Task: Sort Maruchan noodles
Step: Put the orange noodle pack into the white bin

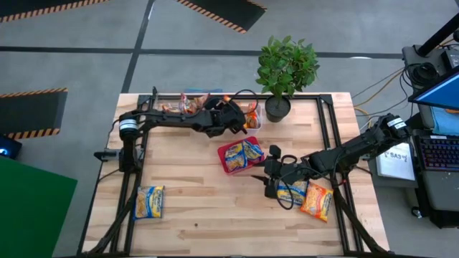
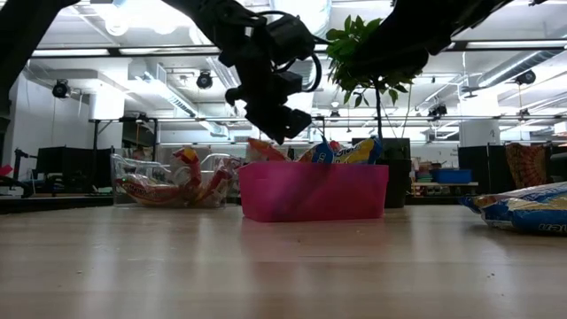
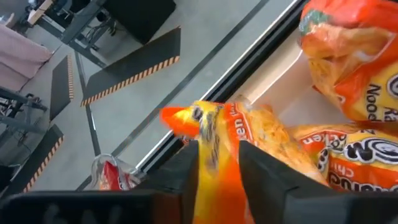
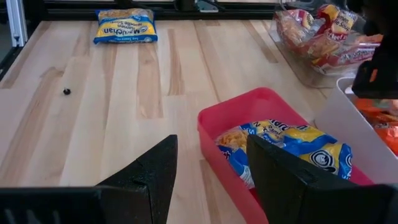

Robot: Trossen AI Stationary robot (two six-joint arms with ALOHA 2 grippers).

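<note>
My left gripper (image 1: 241, 119) hangs over the white tray (image 1: 255, 123) at the table's far middle, opening over an orange noodle packet (image 3: 214, 134). More orange packets (image 3: 354, 81) lie in that tray. A clear tray (image 4: 305, 37) beside it holds reddish packets. My right gripper (image 4: 211, 174) is open and empty, just off the near right corner of the red tray (image 1: 228, 166), which holds blue-and-yellow packets (image 4: 292, 140). Loose on the table lie a blue-and-yellow packet (image 1: 149, 201) at the near left, another (image 1: 291, 192) and an orange one (image 1: 317, 202) at the near right. My left gripper has its two fingers apart, with the orange packet beyond them. The crimped end (image 3: 183, 116) sticks out past the fingertips. The rest of the packet (image 3: 273, 140) runs down toward the packets in the white tray; whether it rests on them I cannot tell.
A potted plant (image 1: 278, 106) stands at the far edge, right of the white tray. A black frame (image 1: 326, 136) runs around the tabletop. Bare wood (image 1: 208, 208) lies along the near middle. A small dark speck (image 4: 66, 91) lies on the wood.
</note>
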